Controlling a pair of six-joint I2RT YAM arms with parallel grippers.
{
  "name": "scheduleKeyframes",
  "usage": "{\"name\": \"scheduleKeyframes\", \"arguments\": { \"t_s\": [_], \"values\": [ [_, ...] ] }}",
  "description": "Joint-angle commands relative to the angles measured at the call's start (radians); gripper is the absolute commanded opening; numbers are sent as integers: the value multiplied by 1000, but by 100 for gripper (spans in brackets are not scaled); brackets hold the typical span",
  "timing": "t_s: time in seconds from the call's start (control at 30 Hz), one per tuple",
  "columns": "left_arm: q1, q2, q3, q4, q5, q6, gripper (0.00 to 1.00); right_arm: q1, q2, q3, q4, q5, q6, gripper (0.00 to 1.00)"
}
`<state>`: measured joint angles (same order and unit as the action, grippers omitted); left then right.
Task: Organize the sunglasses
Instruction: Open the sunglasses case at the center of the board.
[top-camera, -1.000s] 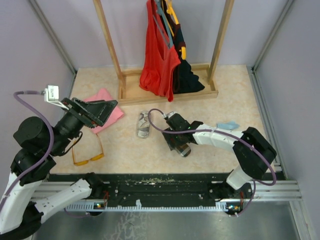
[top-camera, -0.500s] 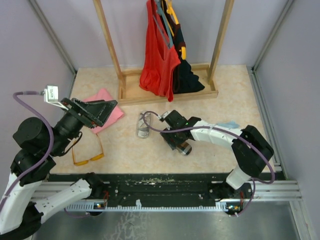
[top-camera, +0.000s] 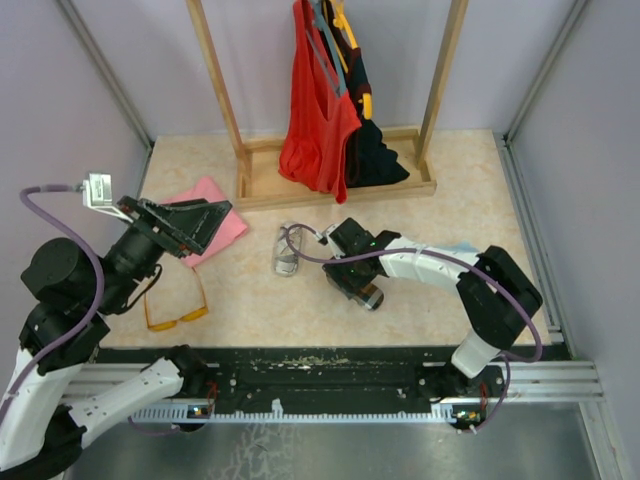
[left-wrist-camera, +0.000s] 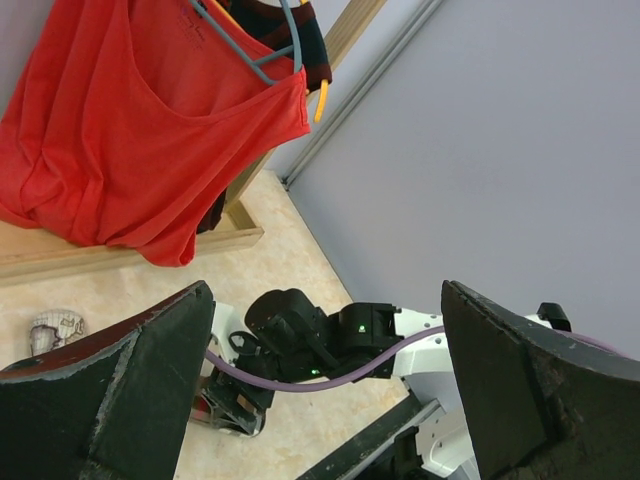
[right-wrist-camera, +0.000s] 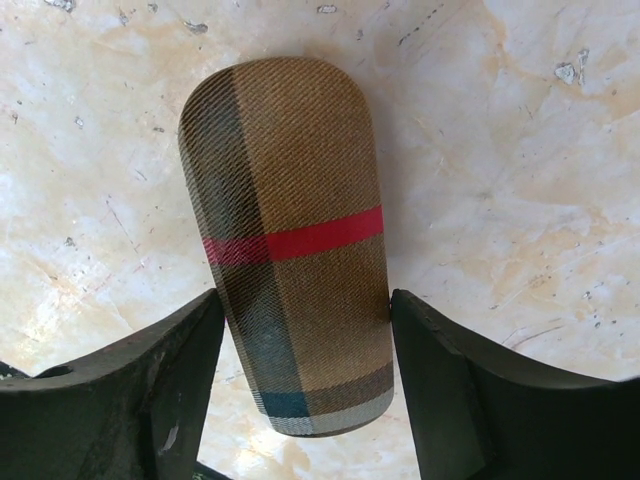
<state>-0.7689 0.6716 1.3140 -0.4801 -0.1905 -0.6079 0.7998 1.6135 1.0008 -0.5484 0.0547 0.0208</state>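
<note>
Brown case (right-wrist-camera: 290, 240) sits inside low right gripper (right-wrist-camera: 305, 300), perhaps gripped; left gripper (left-wrist-camera: 325, 290) raised, wide.

The top camera looks steeply down from behind the arm bases over the whole table (top-camera: 450, 200) to the wooden rack (top-camera: 214, 70). The raised left wrist camera looks past the left gripper (left-wrist-camera: 325, 290) toward the right arm (left-wrist-camera: 300, 330) and red shirt (left-wrist-camera: 120, 150), both also seen from above. The right wrist camera stares down, close on the plaid case (right-wrist-camera: 290, 250), probably the dark object under that arm.
</note>
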Motion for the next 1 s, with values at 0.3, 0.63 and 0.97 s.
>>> {"name": "scheduleKeyframes", "arguments": {
  "t_s": [0.3, 0.63, 0.97],
  "values": [
    [-3, 1, 11, 43, -6, 33, 100, -11, 25, 41, 26, -14, -8, 56],
    [-3, -16, -65, -18, -67, 47, 100, -17, 7, 35, 38, -37, 19, 33],
    [-3, -103, -293, -50, -29, 7, 100, -77, -123, -72, 167, -143, 168, 9]
  ]
}}
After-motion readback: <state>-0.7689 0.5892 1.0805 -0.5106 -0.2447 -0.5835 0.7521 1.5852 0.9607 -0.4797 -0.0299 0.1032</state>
